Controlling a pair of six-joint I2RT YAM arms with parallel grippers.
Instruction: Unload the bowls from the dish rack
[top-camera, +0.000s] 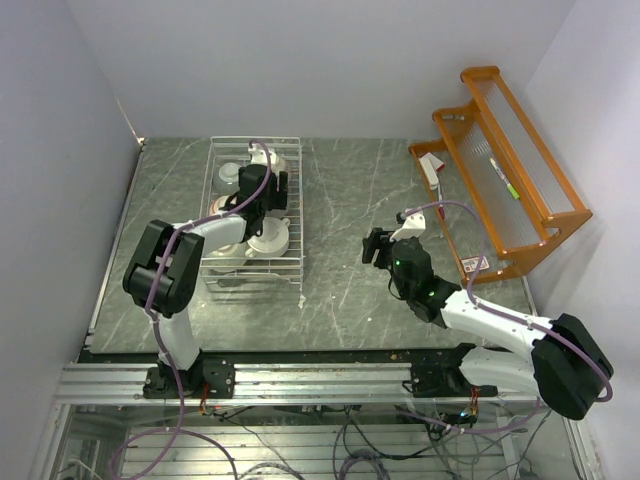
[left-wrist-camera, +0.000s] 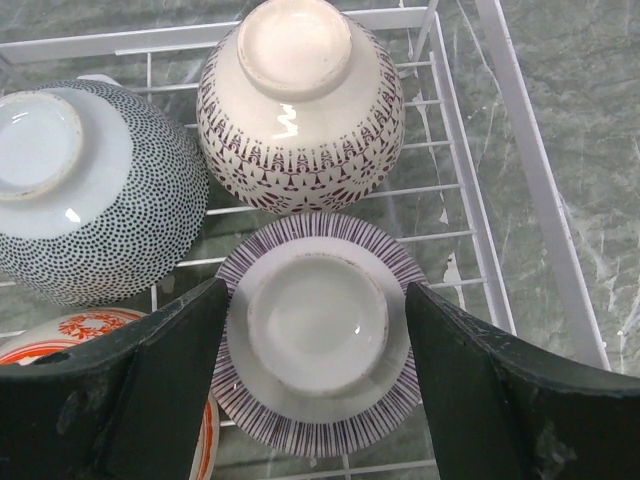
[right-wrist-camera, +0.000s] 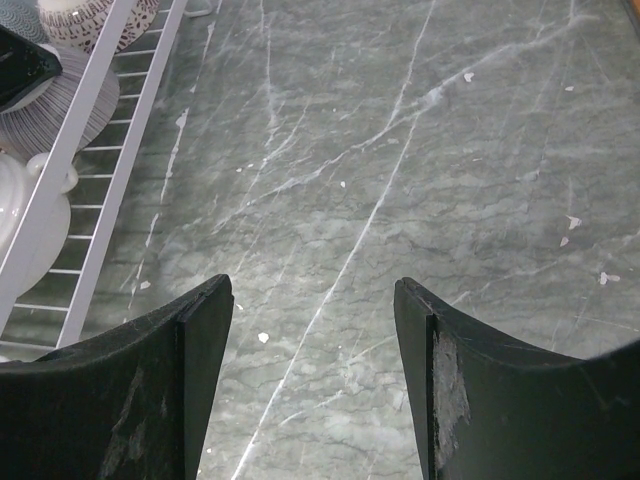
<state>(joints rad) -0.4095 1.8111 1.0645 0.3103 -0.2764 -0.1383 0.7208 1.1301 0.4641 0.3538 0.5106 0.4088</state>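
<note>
The left gripper, straddling the inverted striped bowl, and the right gripper stood open, empty. Finger depth was unclear; a shallow closure could slip.

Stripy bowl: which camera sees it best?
Left wrist view: the stripy bowl sits in the lower middle of the frame, upside down between the fingers of the left end effector. The right wrist view catches only its edge; the top view shows it tiny.
</note>
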